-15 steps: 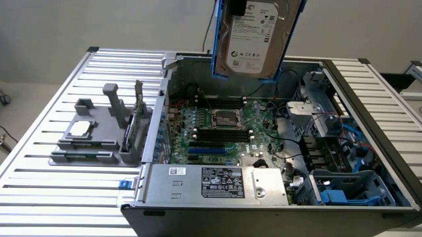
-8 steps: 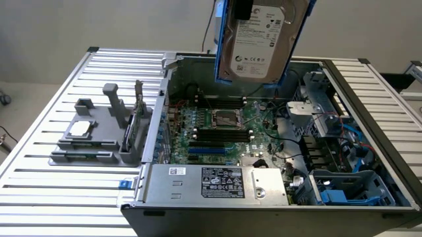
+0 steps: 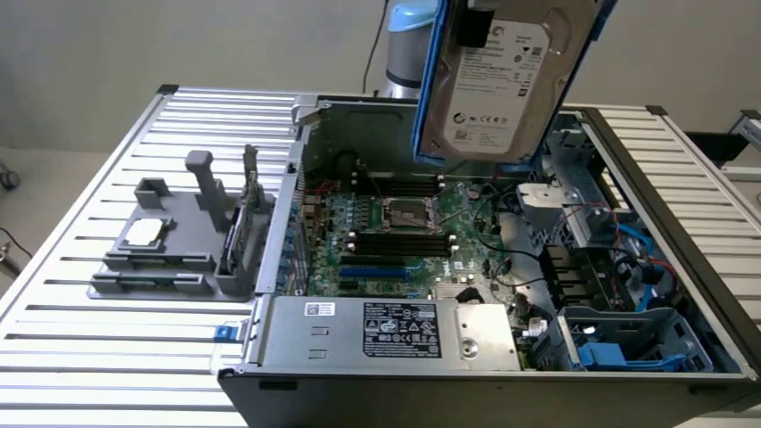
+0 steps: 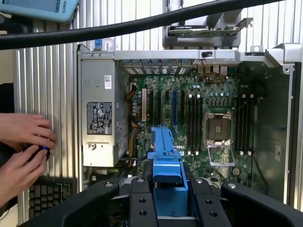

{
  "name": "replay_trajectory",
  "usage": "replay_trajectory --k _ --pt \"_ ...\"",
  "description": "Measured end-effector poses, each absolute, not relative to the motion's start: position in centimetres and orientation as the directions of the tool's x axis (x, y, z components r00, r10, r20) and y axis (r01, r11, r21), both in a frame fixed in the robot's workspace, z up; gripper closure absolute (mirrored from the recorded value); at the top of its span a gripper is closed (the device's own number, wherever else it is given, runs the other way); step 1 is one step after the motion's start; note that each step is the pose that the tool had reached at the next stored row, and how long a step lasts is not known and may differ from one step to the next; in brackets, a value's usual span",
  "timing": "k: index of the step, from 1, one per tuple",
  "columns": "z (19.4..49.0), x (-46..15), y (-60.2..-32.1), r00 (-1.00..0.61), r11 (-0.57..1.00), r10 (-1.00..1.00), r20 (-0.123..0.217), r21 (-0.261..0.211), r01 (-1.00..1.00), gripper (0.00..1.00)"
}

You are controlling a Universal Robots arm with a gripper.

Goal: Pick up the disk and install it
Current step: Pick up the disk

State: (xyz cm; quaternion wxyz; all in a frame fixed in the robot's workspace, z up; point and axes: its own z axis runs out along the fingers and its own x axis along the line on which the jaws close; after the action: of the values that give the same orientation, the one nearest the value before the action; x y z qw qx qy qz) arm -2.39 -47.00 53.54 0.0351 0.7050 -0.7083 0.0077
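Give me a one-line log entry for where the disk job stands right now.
disk: held in air above open computer case | jaws: closed on its blue carrier frame | install: not yet done

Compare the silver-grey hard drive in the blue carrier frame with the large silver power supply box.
The silver-grey hard drive hangs near-upright above the open case; the silver power supply box lies mounted inside it. The drive has a blue frame, the box none. The drive's label is white, the box's main one black. Both are labelled silver metal.
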Motion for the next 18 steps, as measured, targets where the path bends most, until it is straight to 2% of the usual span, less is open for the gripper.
replay_trajectory --k 18 --pt "52.3 2.2 -51.6 -0.004 0.006 -0.998 0.061 0.039 -0.999 0.67"
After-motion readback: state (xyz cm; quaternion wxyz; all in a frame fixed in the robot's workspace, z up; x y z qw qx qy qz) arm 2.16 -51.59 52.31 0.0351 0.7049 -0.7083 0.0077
